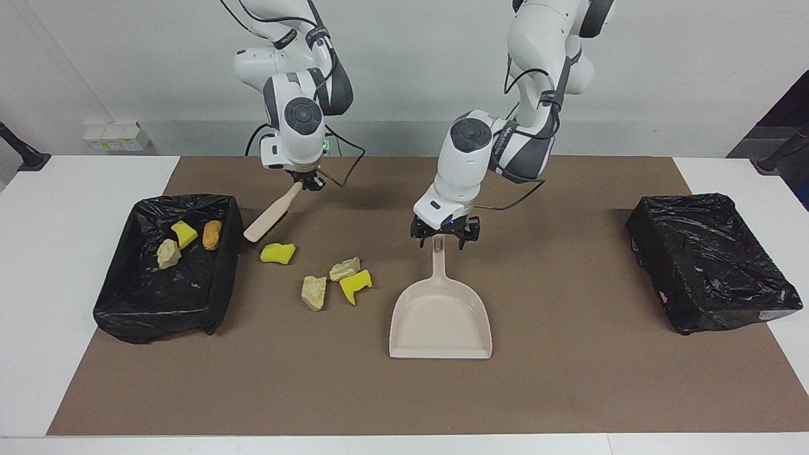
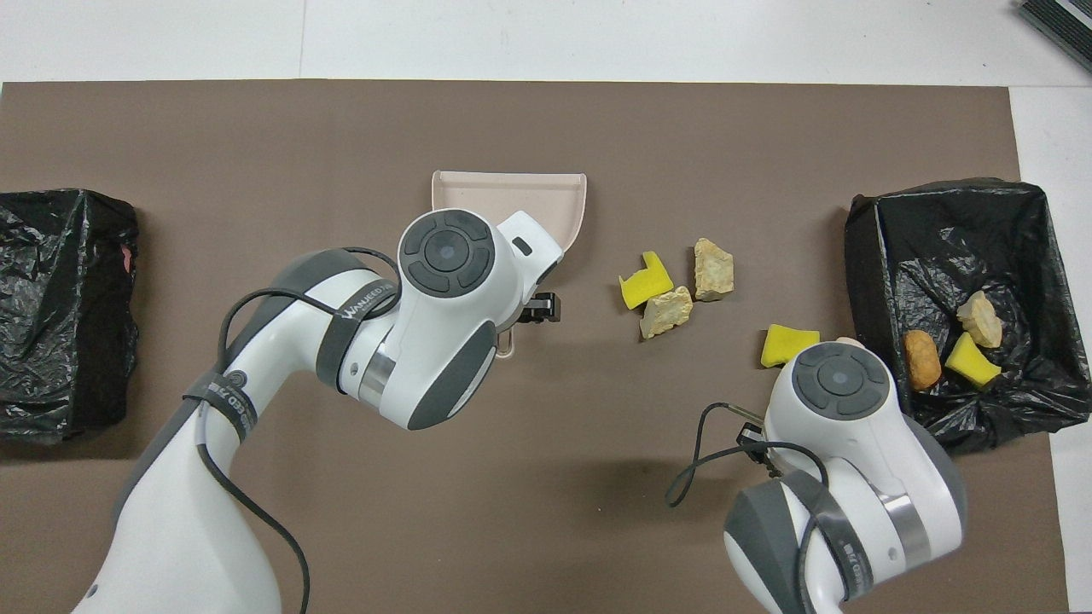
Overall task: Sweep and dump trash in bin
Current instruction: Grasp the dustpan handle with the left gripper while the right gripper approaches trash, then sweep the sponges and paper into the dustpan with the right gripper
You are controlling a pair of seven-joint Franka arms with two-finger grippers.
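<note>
When looking from overhead, can barely spot the brush: just a beige nub poking out at 12 o'clock of the right arm's wrist, the rest buried underneath. Same deal with the dustpan, handle mostly covered from above by the left arm.

Much clearer in the facing view. Got the right gripper clamped tight on the brush handle's top, brush slanting down toward 7 o'clock, low end right by the rim of the black-lined bin at the right arm's end. Can't make out the bristles against that liner. Got the left gripper spread wide, fingers still well above the dustpan handle's tip, not pinching it.

As for the trash: four chunks loose on the brown mat around 9 o'clock of the pan, three more inside the bin. Second bin at 3 o'clock of the pan, partly cut off overhead.
</note>
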